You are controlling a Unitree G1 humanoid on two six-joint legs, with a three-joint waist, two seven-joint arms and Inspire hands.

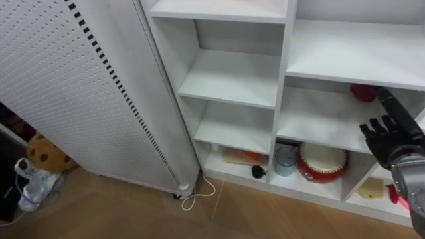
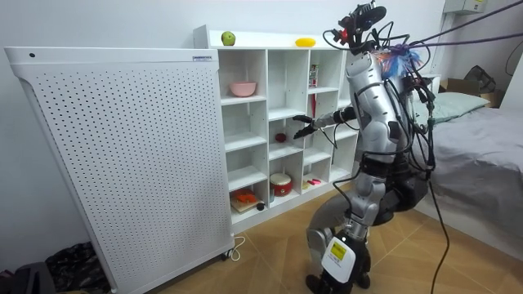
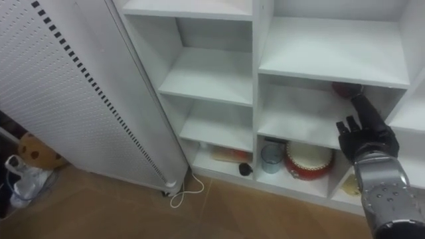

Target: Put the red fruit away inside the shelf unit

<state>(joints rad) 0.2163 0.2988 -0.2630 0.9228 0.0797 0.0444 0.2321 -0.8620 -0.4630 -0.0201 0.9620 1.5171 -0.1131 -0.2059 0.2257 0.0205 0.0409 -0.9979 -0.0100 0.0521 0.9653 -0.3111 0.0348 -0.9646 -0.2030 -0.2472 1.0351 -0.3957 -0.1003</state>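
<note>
Where the robot stands: in front of the white closet (image 1: 285, 66), knees bent, right arm reaching into a middle compartment.
Right hand (image 1: 388, 136): fingers straight and spread, holding nothing.
Red fruit (image 1: 364, 91): on the shelf at the back of that compartment, just ahead and left of the leading fingertip; I cannot tell whether they touch.
Its look: round, dark red, smooth, partly tucked under the shelf above. I see no long axis.
Nearer hand: the right.
My call: leave it there and draw the open hand back out.
Other fruit: green fruit (image 2: 228, 38) and yellow fruit (image 2: 305, 42) on the closet's top.
</note>
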